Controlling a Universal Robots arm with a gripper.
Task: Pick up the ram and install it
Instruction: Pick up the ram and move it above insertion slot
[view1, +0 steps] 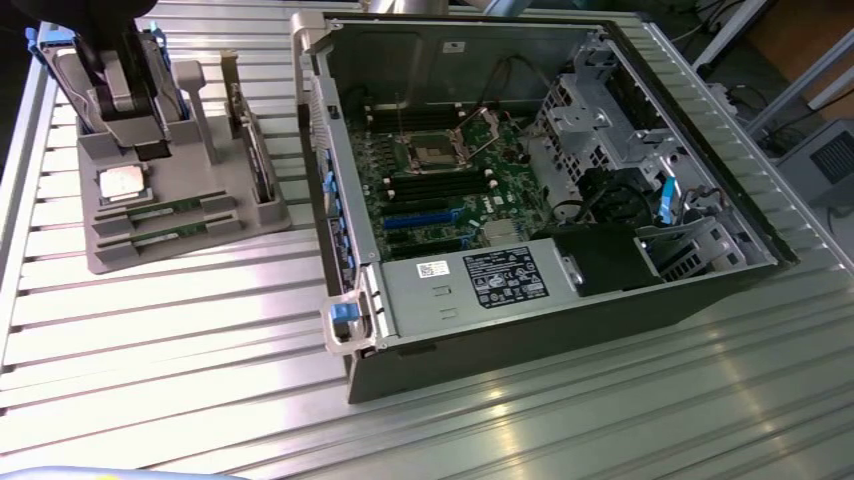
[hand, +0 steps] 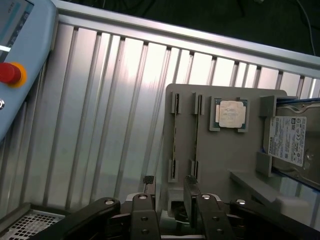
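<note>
Hand (hand: 169, 180) open and empty, fingers (hand: 191, 195) spread, at the near edge of the grey holder (hand: 184, 140). Ram (hand: 174, 134) stands edge-up in the slot along the holder's side edge, its near end just off the finger gap, untouched. Second stick (hand: 196, 134) lies parallel, beside the CPU (hand: 230, 114).

Bare ribbed tabletop (view1: 187, 330) runs along the near edge and in a strip between the grey holder (view1: 114, 255) and the open computer case (view1: 534, 340). At the near corner on the exterior view's left sits a pendant (hand: 30, 65). On the holder the hard drive (hand: 287, 140) and upright posts (view1: 200, 100) stand tall at the far end; the ram sticks (hand: 174, 135) lie low, a narrow gap between them. Inside the case, cables (view1: 587, 205) and a metal cage (view1: 587, 110) crowd one side of the memory slots (view1: 420, 190).
</note>
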